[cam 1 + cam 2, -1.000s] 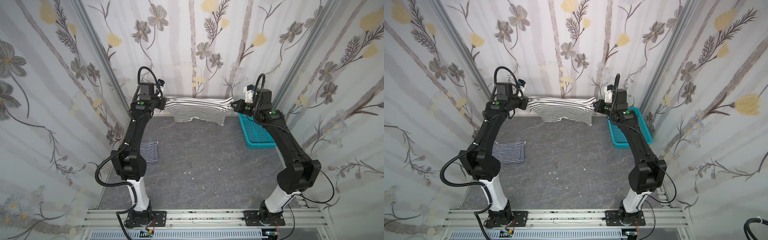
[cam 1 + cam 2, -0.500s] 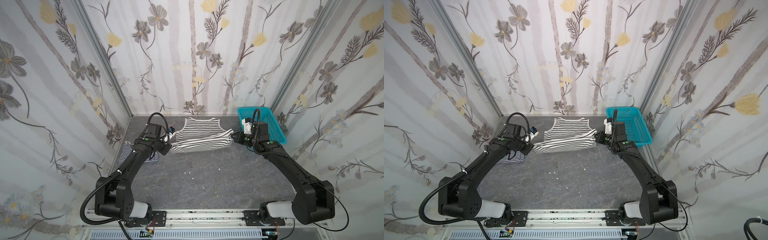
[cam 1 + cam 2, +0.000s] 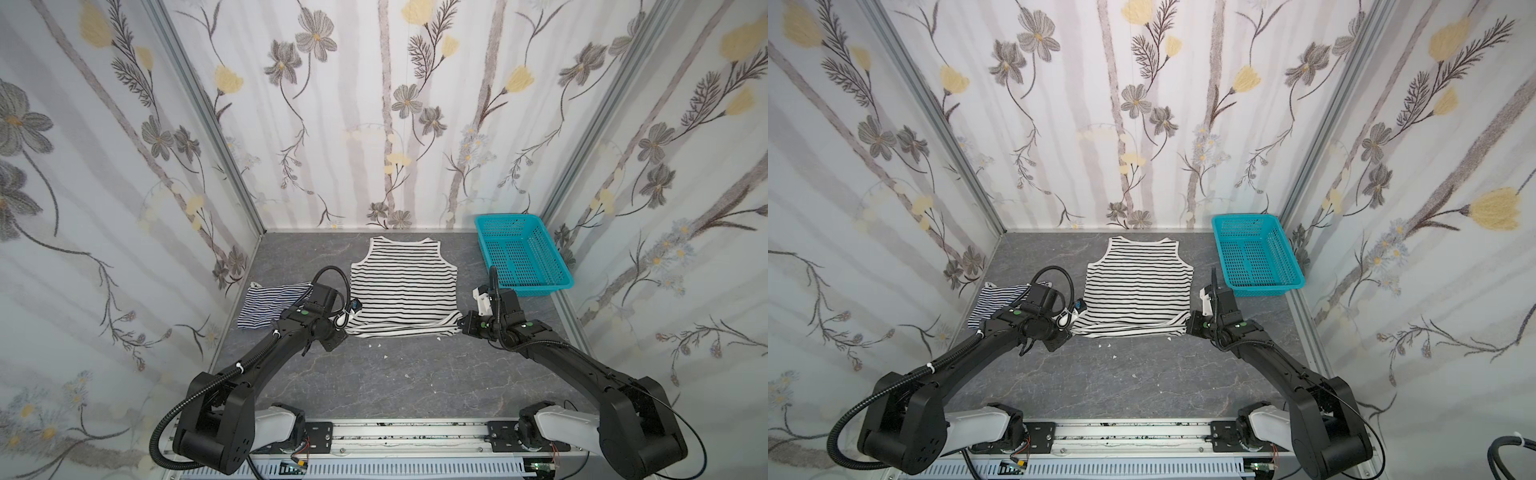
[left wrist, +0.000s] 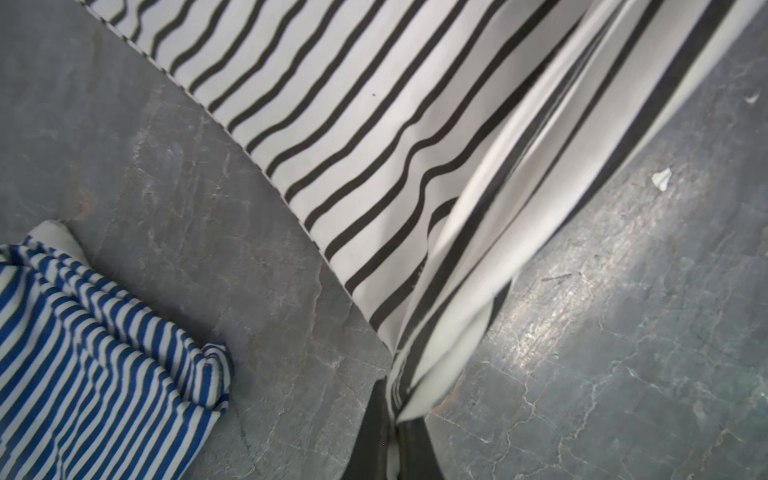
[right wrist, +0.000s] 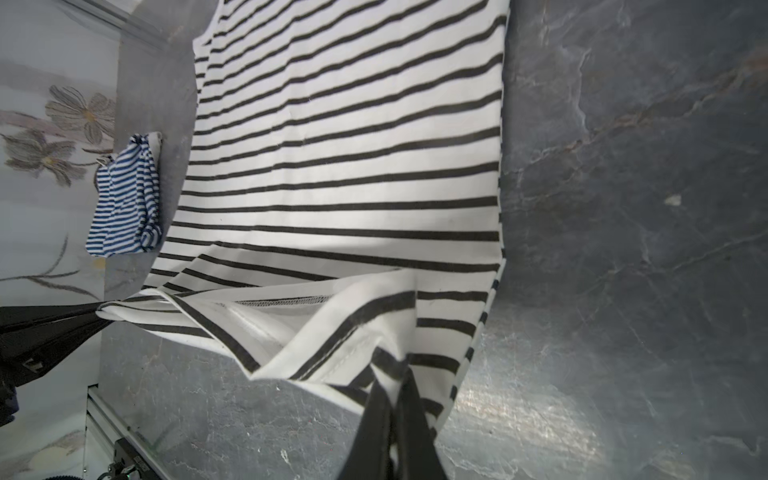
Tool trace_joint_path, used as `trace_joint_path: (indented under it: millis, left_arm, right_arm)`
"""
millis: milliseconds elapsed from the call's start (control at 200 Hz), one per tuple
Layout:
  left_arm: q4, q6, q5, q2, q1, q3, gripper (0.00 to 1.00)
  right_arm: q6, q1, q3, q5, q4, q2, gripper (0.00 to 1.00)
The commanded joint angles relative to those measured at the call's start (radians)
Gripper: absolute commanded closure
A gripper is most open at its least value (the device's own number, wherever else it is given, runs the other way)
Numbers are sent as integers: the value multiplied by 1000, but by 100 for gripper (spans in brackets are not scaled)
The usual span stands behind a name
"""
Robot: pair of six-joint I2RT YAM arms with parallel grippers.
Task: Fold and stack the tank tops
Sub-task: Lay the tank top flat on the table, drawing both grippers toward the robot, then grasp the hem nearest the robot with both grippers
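Black-striped tank top (image 3: 402, 286) now lies flat; left gripper (image 4: 392, 419), right gripper (image 5: 395, 401) clamp its hem.

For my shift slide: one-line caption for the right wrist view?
Right pincer shut on a hem corner of the black-and-white tank top, spread on the grey table.

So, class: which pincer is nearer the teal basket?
Right. The right pincer grips one hem corner of the black-striped top, close to the teal basket; the left pincer grips the opposite hem corner, across the top from it.

Robot test booth: floral-papered panels (image 3: 83, 208), aluminium posts (image 3: 212, 124), grey slate-look tabletop (image 3: 374, 374), mounting rail (image 3: 399, 434)
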Motion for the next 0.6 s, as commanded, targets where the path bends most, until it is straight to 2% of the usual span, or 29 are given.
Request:
trace_joint_path:
  millis: [0,130,315,435,595]
  left_arm:
    - [-18,28,-55,19,-13,-15,91]
    - [-29,37,-76,22,-21,-27,86]
    - [-86,101,-105,1,-32,-50,71]
    - [-142,156,-121,-38,-32,-54,60]
    - [-159,185,-123,-71,-19,-21,56]
  right_arm:
    - [37,39,-37,17,68,3,99]
    - [62,85,-71,34,62,2,98]
    - [78,98,-119,64,32,-26,92]
    - [84,97,-132,72,3,-61,86]
    - [89,98,-94,110,-72,-146,75]
